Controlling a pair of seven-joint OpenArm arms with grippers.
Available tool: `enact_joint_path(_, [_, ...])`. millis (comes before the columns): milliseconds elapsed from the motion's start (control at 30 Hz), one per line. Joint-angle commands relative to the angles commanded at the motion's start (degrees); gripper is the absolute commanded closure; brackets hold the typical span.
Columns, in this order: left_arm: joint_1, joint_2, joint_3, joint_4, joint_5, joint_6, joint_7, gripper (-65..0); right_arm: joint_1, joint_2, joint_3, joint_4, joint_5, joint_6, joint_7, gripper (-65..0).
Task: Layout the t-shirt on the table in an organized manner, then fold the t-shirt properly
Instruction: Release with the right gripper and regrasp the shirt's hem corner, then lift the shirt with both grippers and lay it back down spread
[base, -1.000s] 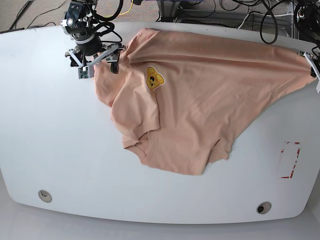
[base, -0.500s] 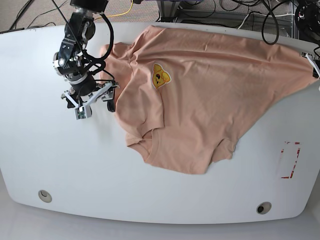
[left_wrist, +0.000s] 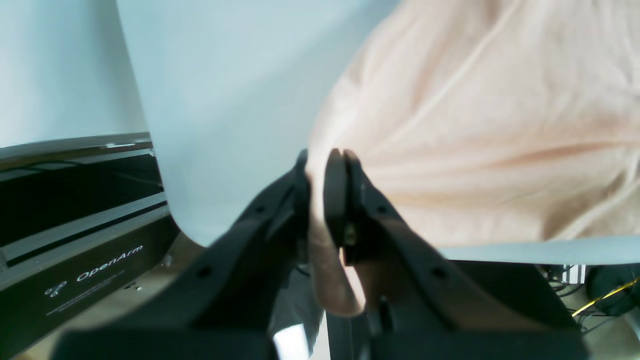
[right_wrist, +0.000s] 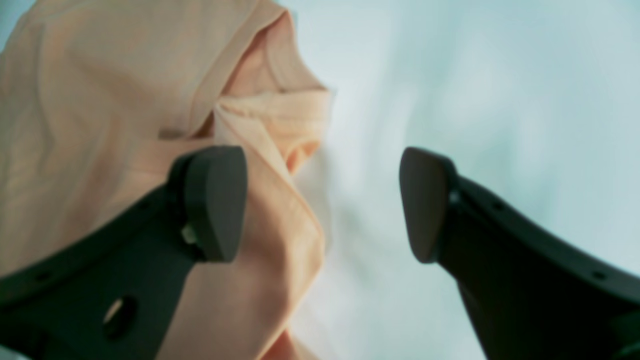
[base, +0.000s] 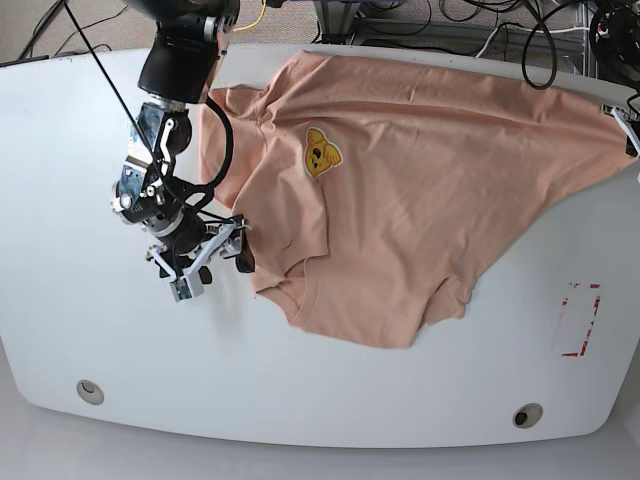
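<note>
Looking at the base view, the t-shirt (base: 420, 190) is seen spread across the upper middle and right of the table (base: 80, 130), still wrinkled and skewed, with a bunched sleeve and hem hanging toward 7 o'clock. The right tool (base: 205, 262) has been moved since a second ago: back then it was up at the shirt's 10 o'clock corner against the cloth, and now it has been brought down to the 8 o'clock side, just beside the lower-left folded edge. Its jaws are spread wide with nothing between them, which is confirmed in the right wrist view, where the folded sleeve edge sits by one finger (right_wrist: 215, 200) and bare table is seen in the gap. That top-left corner looks to have been let go and left where it was laid.

The left tool (left_wrist: 325, 200) is pinched tight on a bit of t-shirt at the far 3 o'clock edge of the table, so that side is kept anchored. It's probably being set up so the crumpled lower-left part gets grabbed next and pulled flat; folding hasn't been started yet
</note>
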Motion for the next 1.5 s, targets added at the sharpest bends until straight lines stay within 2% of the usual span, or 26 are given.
enact_joint_path(167, [0.0, 0.0, 0.0, 0.0, 0.0, 0.1, 0.0, 0.0, 2.4, -1.3, -0.3, -4.7, -0.2, 0.00, -0.1, -46.0])
enact_joint_path(333, [0.0, 0.0, 0.2, 0.0, 0.0, 0.1, 0.0, 0.0, 2.5, -1.2, -6.0, -7.0, -0.2, 0.00, 0.4, -46.0])
enact_joint_path(467, [-1.0, 0.0, 0.4, 0.0, 0.0, 0.1, 0.0, 0.0, 2.4, -1.2, -9.1, -8.4, -0.4, 0.00, 3.3, -45.7])
enact_joint_path(800, [-1.9, 0.0, 0.3, 0.0, 0.1, 0.1, 0.0, 0.0, 2.1, -1.1, -9.3, -9.5, -0.4, 0.00, 4.7, -45.3])
enact_joint_path(1233, [-2.0, 0.0, 0.4, 0.0, 0.1, 0.1, 0.0, 0.0, 1.8, 1.7, -9.4, -12.3, -0.4, 0.00, 6.9, -45.0])
enact_joint_path(1333, [-2.0, 0.0, 0.4, 0.0, 0.1, 0.1, 0.0, 0.0, 2.7, 1.8, -9.3, -14.9, -0.4, 0.00, 7.9, -39.0])
enact_joint_path(1500, [-2.0, 0.0, 0.4, 0.0, 0.1, 0.1, 0.0, 0.0, 3.1, 2.8, -9.4, -17.8, -0.3, 0.00, 10.5, -17.0])
